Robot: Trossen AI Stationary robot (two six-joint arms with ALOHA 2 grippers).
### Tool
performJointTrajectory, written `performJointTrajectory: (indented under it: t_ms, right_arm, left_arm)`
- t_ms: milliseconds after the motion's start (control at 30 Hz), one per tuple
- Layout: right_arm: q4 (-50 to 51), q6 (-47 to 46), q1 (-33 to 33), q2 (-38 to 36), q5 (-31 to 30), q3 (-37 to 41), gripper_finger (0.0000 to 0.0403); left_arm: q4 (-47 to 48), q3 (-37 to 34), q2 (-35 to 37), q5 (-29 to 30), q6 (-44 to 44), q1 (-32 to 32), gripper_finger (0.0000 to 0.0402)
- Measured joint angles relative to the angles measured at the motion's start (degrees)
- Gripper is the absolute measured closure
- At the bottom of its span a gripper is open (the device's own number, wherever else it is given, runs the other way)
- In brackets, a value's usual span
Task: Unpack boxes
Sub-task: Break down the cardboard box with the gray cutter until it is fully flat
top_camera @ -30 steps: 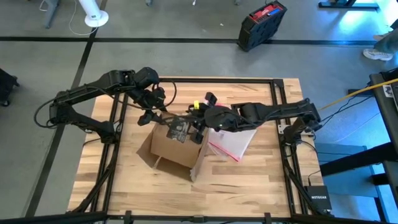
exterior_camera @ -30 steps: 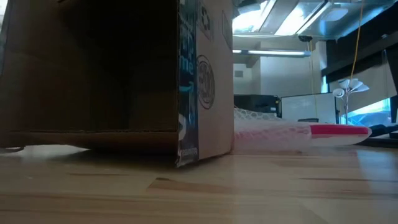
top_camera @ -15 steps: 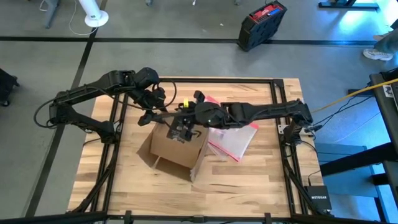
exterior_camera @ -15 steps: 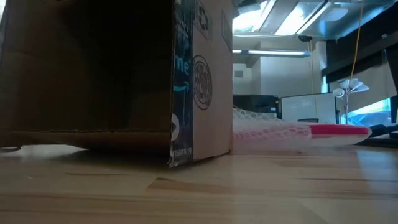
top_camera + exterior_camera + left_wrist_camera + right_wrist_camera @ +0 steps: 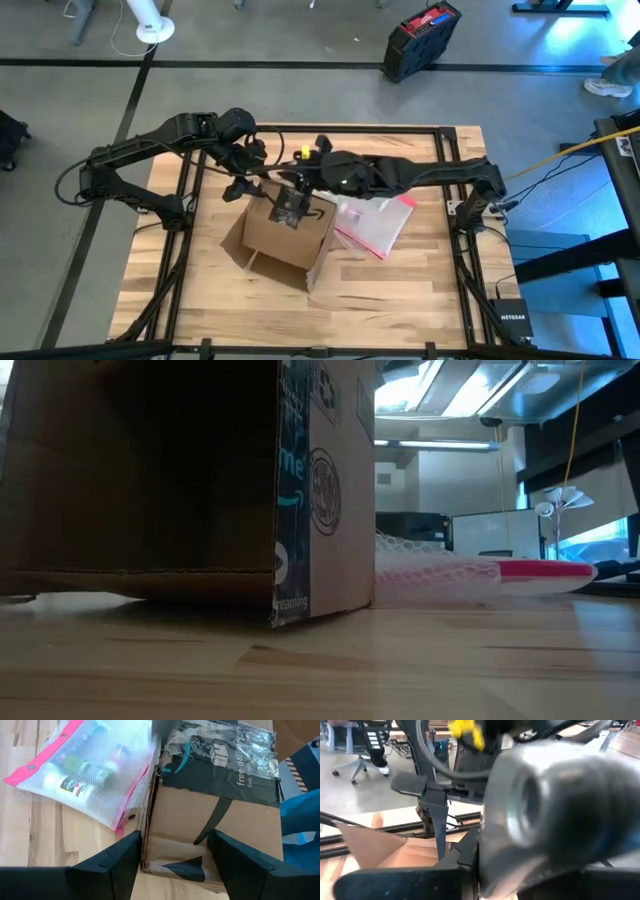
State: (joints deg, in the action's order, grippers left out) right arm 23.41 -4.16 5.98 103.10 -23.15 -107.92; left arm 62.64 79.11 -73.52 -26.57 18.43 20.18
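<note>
Near edge of the wooden surface [image 5: 200, 310] is bare planks, open room across the whole front strip and down both front corners. Cardboard box [image 5: 283, 235] sits mid-surface, slightly left of centre, resting on the wood with its open mouth toward the low camera; in the low view its dark interior fills the left side and the black printed tape strip [image 5: 291, 490] runs down its right corner. A loose flap [image 5: 243, 262] sticks out at the front left. Clear mesh pouch with pink edge [image 5: 375, 225] lies flat just beside the box on its right, touching or nearly touching the side wall; bare wood to the right of it up to the frame rail. Behind the box, left pincer [image 5: 243, 180] hangs at the far left top corner, fingers [image 5: 107, 865] spread wide and released, straddling the box's torn taped top edge, gripping nothing visible. Right pincer [image 5: 290, 195] reaches across from the right, over the box's far top edge at the crumpled black tape [image 5: 287, 210]; narrowly parted, cannot tell if it clamps the tape. Farther back, off the surface, a black and red case [image 5: 422, 38] stands on the floor.
</note>
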Motion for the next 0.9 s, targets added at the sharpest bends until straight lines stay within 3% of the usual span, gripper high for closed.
performJointTrajectory:
  t_ms: [167, 367, 500, 700, 900]
  right_arm:
    - [4.29, -0.97, 0.96, -4.94, -1.83, -0.02, 0.0332]
    - [11.73, -2.77, 2.24, -9.91, -7.03, -0.02, 0.0332]
    - [16.51, -6.97, 2.31, -12.27, -7.21, -0.02, 0.0332]
    - [19.48, -9.19, 3.01, -12.72, -5.63, -0.02, 0.0332]
    - [19.7, -9.55, 3.06, -12.75, -4.27, -0.02, 0.0332]
  left_arm:
    - [0.24, 0.64, 1.04, 3.4, 3.07, -0.09, 0.0174]
    - [0.55, 4.14, 2.63, 10.07, 9.74, -1.81, 0.0212]
    - [0.5, 6.94, 3.21, 10.02, 8.61, -1.95, 0.0221]
    - [0.54, 10.27, 3.9, 10.25, 6.0, -2.21, 0.0205]
    - [1.97, 10.34, 0.18, 10.29, 8.74, -1.22, 0.0206]
